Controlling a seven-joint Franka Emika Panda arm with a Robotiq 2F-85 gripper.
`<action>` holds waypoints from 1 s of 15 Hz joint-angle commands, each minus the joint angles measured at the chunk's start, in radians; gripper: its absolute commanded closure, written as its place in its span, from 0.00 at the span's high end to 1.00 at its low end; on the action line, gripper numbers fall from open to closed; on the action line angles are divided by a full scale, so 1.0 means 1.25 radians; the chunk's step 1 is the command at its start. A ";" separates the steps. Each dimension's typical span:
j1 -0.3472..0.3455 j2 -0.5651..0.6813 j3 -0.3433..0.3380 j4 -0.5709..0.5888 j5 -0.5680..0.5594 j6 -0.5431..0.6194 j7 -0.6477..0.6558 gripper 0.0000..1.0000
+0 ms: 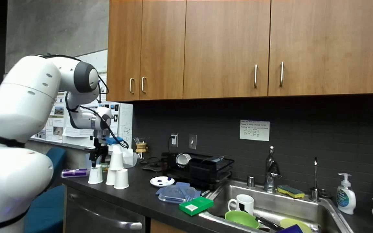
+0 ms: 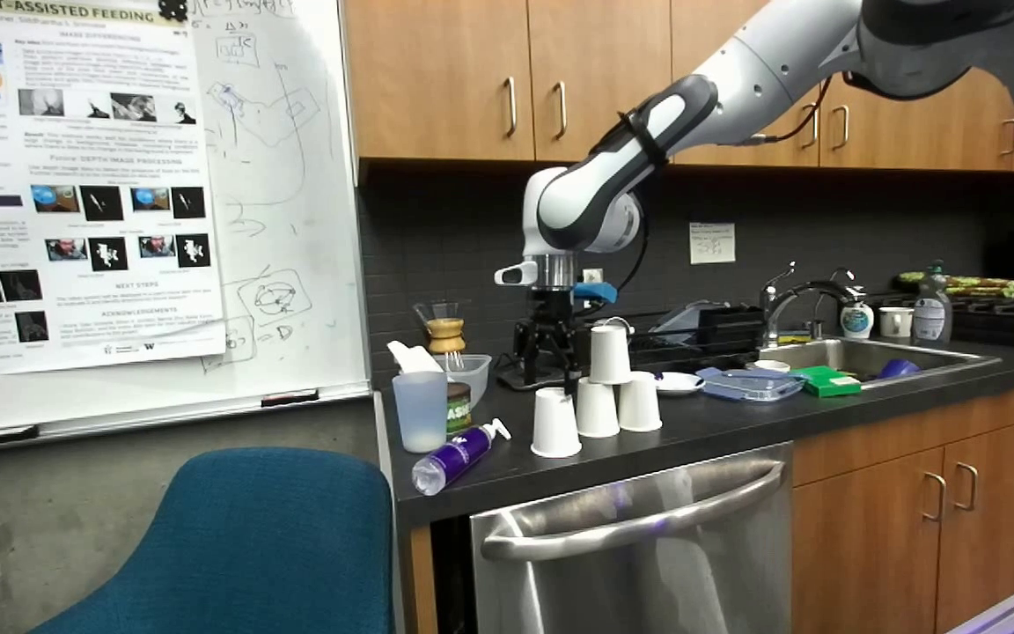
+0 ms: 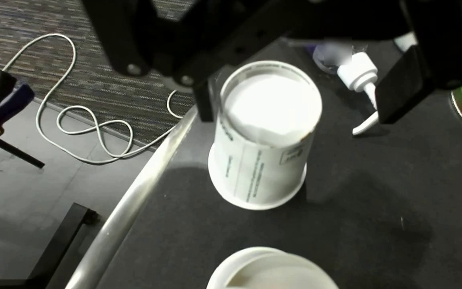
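In both exterior views, an inverted white paper cup (image 2: 555, 431) stands on the black worktop (image 2: 702, 419) between a purple plastic pump bottle (image 2: 456, 457) on its left and three white paper cups (image 2: 610, 357), one atop two, on its right. Farther right, a flat green box (image 1: 200, 205) lies beside the steel sink (image 1: 278, 206).

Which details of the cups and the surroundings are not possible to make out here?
Single cup: print too small in the wrist view; inside hidden by the cup itself in every view.
Stacked cups: cut off by the wrist view's bottom edge.
Pump bottle: mostly hidden by the gripper in the wrist view.
Wall note: writing too small in both exterior views.
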 commanded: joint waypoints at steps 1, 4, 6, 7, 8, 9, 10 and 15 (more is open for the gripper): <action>0.001 0.001 0.000 0.003 0.000 -0.002 0.001 1.00; 0.000 0.004 0.001 0.005 0.002 -0.003 -0.003 1.00; 0.002 -0.003 0.001 -0.002 0.001 -0.002 0.002 1.00; 0.002 -0.013 0.002 -0.011 0.001 0.000 0.004 1.00; 0.004 -0.025 0.003 -0.023 0.000 0.005 0.009 1.00; 0.006 -0.033 0.004 -0.030 0.000 0.008 0.011 1.00; 0.007 -0.041 0.005 -0.037 0.002 0.011 0.012 1.00; 0.012 -0.090 0.008 -0.081 0.005 0.024 0.022 1.00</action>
